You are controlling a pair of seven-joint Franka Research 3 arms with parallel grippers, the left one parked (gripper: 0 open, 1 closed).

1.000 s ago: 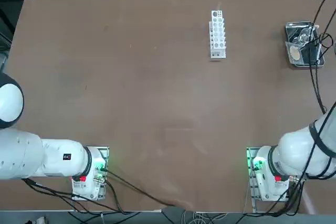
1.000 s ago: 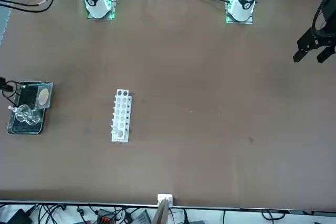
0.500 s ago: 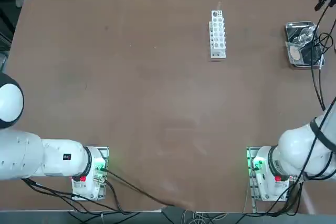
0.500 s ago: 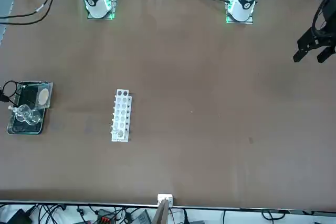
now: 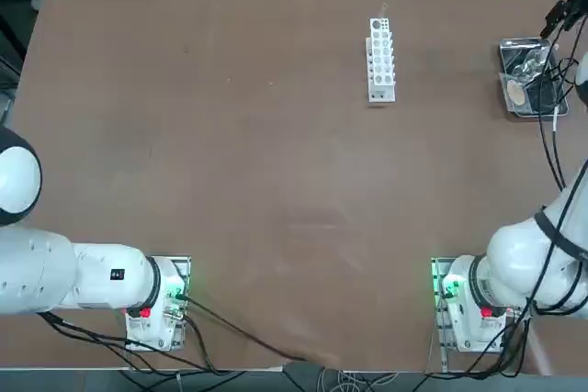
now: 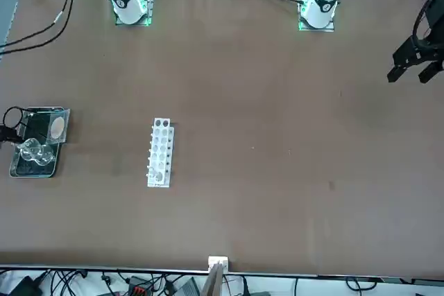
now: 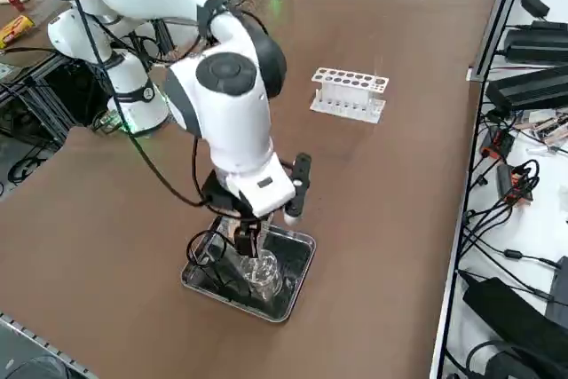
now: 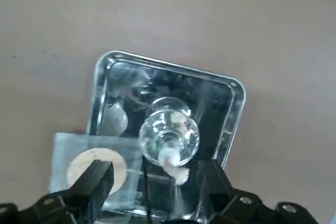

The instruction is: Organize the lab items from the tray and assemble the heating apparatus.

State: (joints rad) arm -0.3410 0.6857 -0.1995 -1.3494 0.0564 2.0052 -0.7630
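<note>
Since the earlier frame, the right gripper (image 8: pixel 152 182) has been lowered over the tray (image 8: pixel 110 64) at the top view's right edge, fingers spread wide, empty. The glass burner (image 8: pixel 169 135) and mesh square (image 8: pixel 79 153) are held inside the tray.

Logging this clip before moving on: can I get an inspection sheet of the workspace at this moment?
Surface: brown table, mostly bare.
Job's things: metal tray near the table's right edge holds the glass burner and the grey mesh square; tripod not clearly made out.
Clutter: white test-tube rack apart from the tray.
Grippers: right gripper above the tray, jaws open either side of the burner, holding nothing.
Cables: black cables trail from the right arm.
Surroundings: cables and equipment beyond the table edge.
</note>
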